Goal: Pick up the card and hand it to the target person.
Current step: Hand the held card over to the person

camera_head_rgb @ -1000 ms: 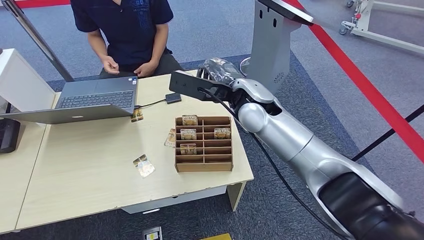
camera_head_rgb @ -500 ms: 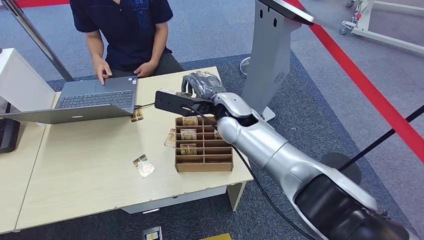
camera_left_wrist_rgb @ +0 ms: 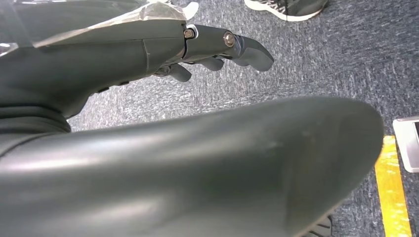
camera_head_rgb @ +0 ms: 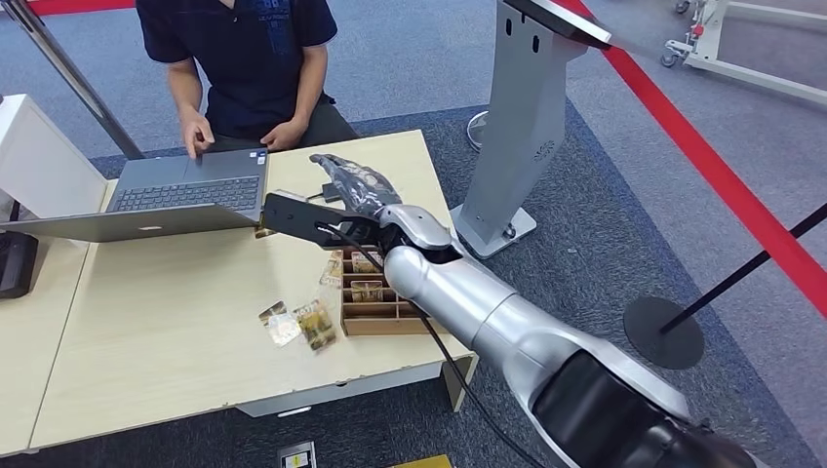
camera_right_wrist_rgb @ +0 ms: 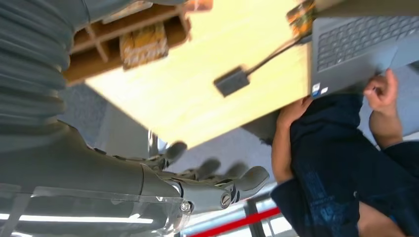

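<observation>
Grey carpet surrounds a pale wooden table (camera_head_rgb: 166, 341) — a person (camera_head_rgb: 244, 58) sits at its far side, one hand at a laptop (camera_head_rgb: 185, 190), placed to receive whatever is handed across. A wooden slotted rack (camera_head_rgb: 390, 317) stands near the table's right end, its compartments keeping cards upright and separated for picking; one card (camera_head_rgb: 367, 290) sits in a middle slot. Further cards lie flat and loose on the tabletop just left of the rack, among them a card (camera_head_rgb: 315, 322) close to its lower corner.

The right hand (camera_head_rgb: 356, 182) hovers above the rack's far end, palm down, well short of any slot. The right wrist view shows its fingers (camera_right_wrist_rgb: 247, 178) extended and slightly apart, holding nothing. That posture suits an approach: judged from this, no card has been taken yet.

The left hand (camera_left_wrist_rgb: 217, 47) hangs over the carpet, its fingers loosely extended and empty, kept out of the working area.
</observation>
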Robot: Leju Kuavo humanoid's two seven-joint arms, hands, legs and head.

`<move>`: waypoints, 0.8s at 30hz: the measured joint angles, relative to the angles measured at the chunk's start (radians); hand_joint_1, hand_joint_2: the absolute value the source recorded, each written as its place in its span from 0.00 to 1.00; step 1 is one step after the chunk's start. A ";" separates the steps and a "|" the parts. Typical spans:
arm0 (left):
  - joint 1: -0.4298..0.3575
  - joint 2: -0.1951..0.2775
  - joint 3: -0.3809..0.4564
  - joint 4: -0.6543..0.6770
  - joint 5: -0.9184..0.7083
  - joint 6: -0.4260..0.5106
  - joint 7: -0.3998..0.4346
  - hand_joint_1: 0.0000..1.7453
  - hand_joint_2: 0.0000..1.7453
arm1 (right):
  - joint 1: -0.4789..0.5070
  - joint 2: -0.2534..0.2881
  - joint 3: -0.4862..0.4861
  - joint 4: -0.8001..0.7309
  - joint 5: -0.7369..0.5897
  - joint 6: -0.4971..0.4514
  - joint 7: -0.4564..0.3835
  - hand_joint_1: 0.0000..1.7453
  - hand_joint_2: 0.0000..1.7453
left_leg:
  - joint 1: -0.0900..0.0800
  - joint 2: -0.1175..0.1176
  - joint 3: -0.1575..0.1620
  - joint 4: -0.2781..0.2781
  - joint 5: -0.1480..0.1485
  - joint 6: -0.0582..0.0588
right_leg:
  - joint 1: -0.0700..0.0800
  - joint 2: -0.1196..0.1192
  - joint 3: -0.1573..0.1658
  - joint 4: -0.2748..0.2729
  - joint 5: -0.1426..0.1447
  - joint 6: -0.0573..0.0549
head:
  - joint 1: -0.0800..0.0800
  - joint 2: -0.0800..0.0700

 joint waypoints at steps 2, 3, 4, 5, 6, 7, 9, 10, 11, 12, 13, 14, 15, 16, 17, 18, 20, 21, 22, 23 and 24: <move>0.000 0.000 -0.001 0.000 0.000 -0.001 -0.002 0.00 0.00 | 0.008 0.015 0.004 0.011 -0.032 -0.007 0.005 0.00 1.00 | 0.000 0.000 0.000 0.000 0.000 0.000 | 0.000 0.000 0.000 0.000 0.000 0.000 | 0.000 0.000; 0.000 0.000 -0.001 0.000 0.001 -0.001 -0.002 0.00 0.00 | 0.011 0.021 0.006 0.016 -0.044 -0.011 0.006 0.00 1.00 | 0.000 0.000 0.000 0.000 0.000 0.000 | 0.000 0.000 0.000 0.000 0.000 0.000 | 0.000 0.000; 0.000 0.000 -0.001 0.000 0.002 -0.001 -0.002 0.00 0.00 | 0.012 0.025 0.009 0.021 -0.055 -0.015 0.006 0.00 1.00 | 0.000 0.000 0.000 0.000 0.000 0.000 | 0.000 0.000 0.000 0.000 0.000 0.000 | 0.000 0.000; 0.000 0.000 -0.002 0.000 0.002 -0.001 -0.002 0.00 0.00 | 0.014 0.029 0.011 0.025 -0.064 -0.019 0.005 0.00 1.00 | 0.000 0.000 0.000 0.000 0.000 0.000 | 0.000 0.000 0.000 0.000 0.000 0.000 | 0.000 0.000; 0.000 0.000 -0.002 0.000 0.003 -0.001 -0.002 0.00 0.00 | 0.015 0.032 0.014 0.029 -0.072 -0.023 0.004 0.00 1.00 | 0.000 0.000 0.000 0.000 0.000 0.000 | 0.000 0.000 0.000 0.000 0.000 0.000 | 0.000 0.000; 0.000 0.000 -0.002 0.000 0.004 -0.002 -0.001 0.00 0.00 | 0.016 0.034 0.016 0.034 -0.077 -0.028 0.001 0.00 1.00 | 0.000 0.000 0.000 0.000 0.000 0.000 | 0.000 0.000 0.000 0.000 0.000 0.000 | 0.000 0.000; 0.000 0.000 -0.003 0.000 0.004 -0.002 0.001 0.00 0.00 | 0.016 0.038 0.020 0.047 -0.083 -0.036 -0.011 0.00 1.00 | 0.000 0.000 0.000 0.000 0.000 0.000 | 0.000 0.000 0.000 0.000 0.000 0.000 | 0.000 0.000; 0.001 0.000 -0.003 0.000 0.005 -0.002 0.002 0.00 0.00 | 0.017 0.039 0.022 0.054 -0.084 -0.041 -0.019 0.00 1.00 | 0.000 0.000 0.000 0.000 0.000 0.000 | 0.000 0.000 0.000 0.000 0.000 0.000 | 0.000 0.000; 0.001 0.000 -0.003 0.000 0.006 -0.002 0.002 0.00 0.00 | 0.017 0.040 0.023 0.061 -0.085 -0.047 -0.030 0.00 1.00 | 0.000 0.000 0.000 0.000 0.000 0.000 | 0.000 0.000 0.000 0.000 0.000 0.000 | 0.000 0.000; 0.001 0.000 -0.003 0.000 0.007 -0.001 0.002 0.00 0.00 | 0.018 0.041 0.024 0.068 -0.086 -0.054 -0.041 0.00 1.00 | 0.000 0.000 0.000 0.000 0.000 0.000 | 0.000 0.000 0.000 0.000 0.000 0.000 | 0.000 0.000; 0.001 0.000 -0.003 0.000 0.009 -0.001 0.002 0.00 0.00 | 0.020 0.041 0.025 0.074 -0.086 -0.063 -0.052 0.00 1.00 | 0.000 0.000 0.000 0.000 0.000 0.000 | 0.000 0.000 0.000 0.000 0.000 0.000 | 0.000 0.000; 0.001 0.000 -0.003 0.000 0.012 0.000 0.003 0.00 0.00 | 0.022 0.041 0.025 0.080 -0.087 -0.074 -0.063 0.00 1.00 | 0.000 0.000 0.000 0.000 0.000 0.000 | 0.000 0.000 0.000 0.000 0.000 0.000 | 0.000 0.000; 0.001 0.000 -0.003 0.000 0.014 0.001 0.003 0.00 0.00 | 0.025 0.040 0.024 0.083 -0.087 -0.085 -0.074 0.00 1.00 | 0.000 0.000 0.000 0.000 0.000 0.000 | 0.000 0.000 0.000 0.000 0.000 0.000 | 0.000 0.000; 0.001 0.000 -0.003 0.000 0.017 0.003 0.003 0.00 0.00 | 0.029 0.039 0.024 0.086 -0.087 -0.098 -0.084 0.00 1.00 | 0.000 0.000 0.000 0.000 0.000 0.000 | 0.000 0.000 0.000 0.000 0.000 0.000 | 0.000 0.000; 0.001 0.000 -0.003 0.000 0.020 0.004 0.003 0.00 0.00 | 0.032 0.038 0.023 0.088 -0.086 -0.110 -0.092 0.00 1.00 | 0.000 0.000 0.000 0.000 0.000 0.000 | 0.000 0.000 0.000 0.000 0.000 0.000 | 0.000 0.000; 0.002 0.000 -0.003 0.000 0.023 0.006 0.003 0.00 0.00 | 0.036 0.035 0.021 0.089 -0.084 -0.120 -0.100 0.00 1.00 | 0.000 0.000 0.000 0.000 0.000 0.000 | 0.000 0.000 -0.001 0.000 0.000 0.000 | 0.000 0.000; 0.002 0.000 -0.003 0.000 0.026 0.009 0.003 0.00 0.00 | 0.044 0.029 0.016 0.089 -0.077 -0.140 -0.112 0.00 1.00 | 0.000 0.000 0.000 0.000 0.000 0.000 | 0.000 0.000 -0.001 0.000 0.000 0.000 | 0.000 0.000; 0.002 0.000 -0.003 0.000 0.028 0.010 0.003 0.00 0.00 | 0.049 0.024 0.013 0.086 -0.072 -0.148 -0.116 0.00 1.00 | 0.000 0.000 0.000 0.000 0.000 0.000 | 0.000 0.000 -0.001 0.000 0.000 0.000 | 0.000 0.000; 0.002 0.000 -0.003 0.000 0.031 0.011 0.004 0.00 0.00 | 0.054 0.019 0.009 0.081 -0.068 -0.158 -0.120 0.00 1.00 | 0.000 0.000 0.000 0.000 0.000 0.000 | 0.000 0.000 -0.001 0.000 0.000 0.000 | 0.000 0.000; 0.003 0.000 -0.003 0.000 0.035 0.013 0.006 0.00 0.00 | 0.062 0.012 0.003 0.071 -0.061 -0.170 -0.123 0.00 1.00 | 0.000 0.000 0.000 0.000 0.000 0.000 | 0.000 0.000 -0.001 0.000 0.000 0.000 | 0.000 0.000; 0.003 0.000 -0.003 0.000 0.039 0.016 0.009 0.00 0.00 | 0.071 0.003 -0.004 0.054 -0.049 -0.186 -0.122 0.00 1.00 | 0.000 0.000 0.000 0.000 0.000 0.000 | 0.000 0.000 -0.001 -0.001 0.000 0.000 | 0.000 0.000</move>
